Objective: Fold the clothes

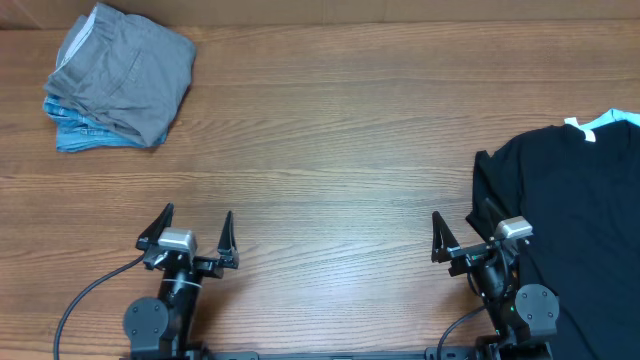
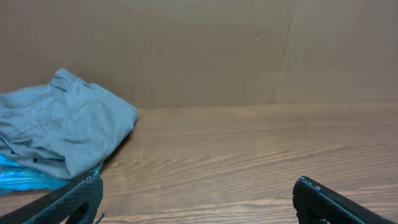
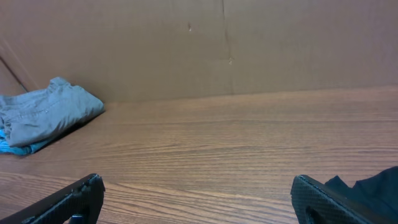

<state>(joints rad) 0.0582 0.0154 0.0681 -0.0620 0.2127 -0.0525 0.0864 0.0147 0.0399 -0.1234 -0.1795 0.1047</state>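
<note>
Because the grey-olive shorts (image 1: 125, 75) already lie as a compact folded bundle, waistband side up and edges tucked, neither arm has any cloth to hold, and both hover well above the near edge of the bench (image 1: 330, 150). Taking the black T-shirt (image 1: 580, 220) as the landmark, the shorts are well apart from it, diagonally across the wood at the far corner. They rest on top of a light-blue denim garment (image 1: 85, 135), whose edge peeks out on the near side; this looks like stacking finished pieces out of the working area. The right tool (image 1: 465, 215) stands just beside the T-shirt's inner edge, its jaws spread wide and empty, with one finger so close to the dark fabric that I cannot tell whether it touches. The left tool (image 1: 198, 215) is far from the T-shirt on the opposite side, likewise parted wide with nothing between its fingers, and it points across bare wood to the right of the shorts. The T-shirt lies spread flat and partly off the frame, with a pale collar tag showing at its far end. By my reading, the folding of the shorts is essentially finished and the right arm is still while the left arm is moving.
</note>
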